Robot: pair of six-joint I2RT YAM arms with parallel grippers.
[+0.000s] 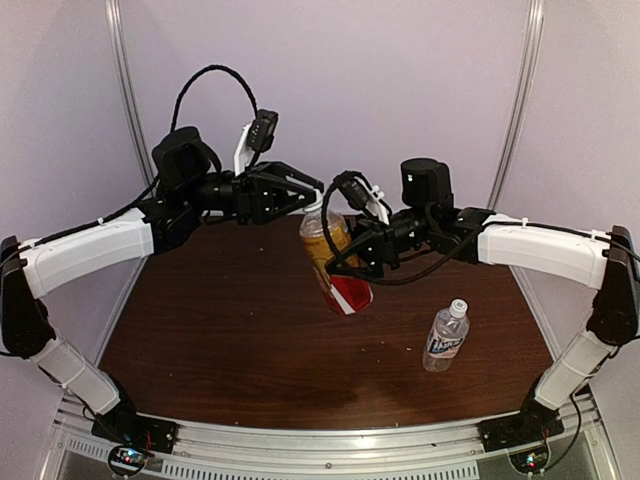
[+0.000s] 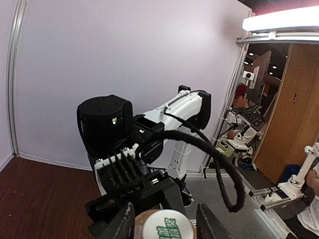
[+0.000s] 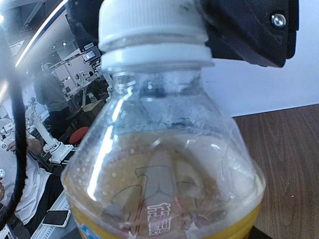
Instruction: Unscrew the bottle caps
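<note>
Pale walls (image 1: pixel 380 60) enclose a dark wooden table (image 1: pixel 250 340); striplight (image 2: pixel 279 20) overhead.

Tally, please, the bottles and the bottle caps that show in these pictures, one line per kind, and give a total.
Bottles: 2 (amber bottle, clear bottle)
White caps: 2 (amber bottle's cap, clear bottle's cap), each on its bottle's neck
Total: 4

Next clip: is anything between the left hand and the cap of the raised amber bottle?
Nothing visible. The left hand has its fingers on either side of the white cap, with no object between them. The right hand holds the amber bottle in mid-air.
</note>
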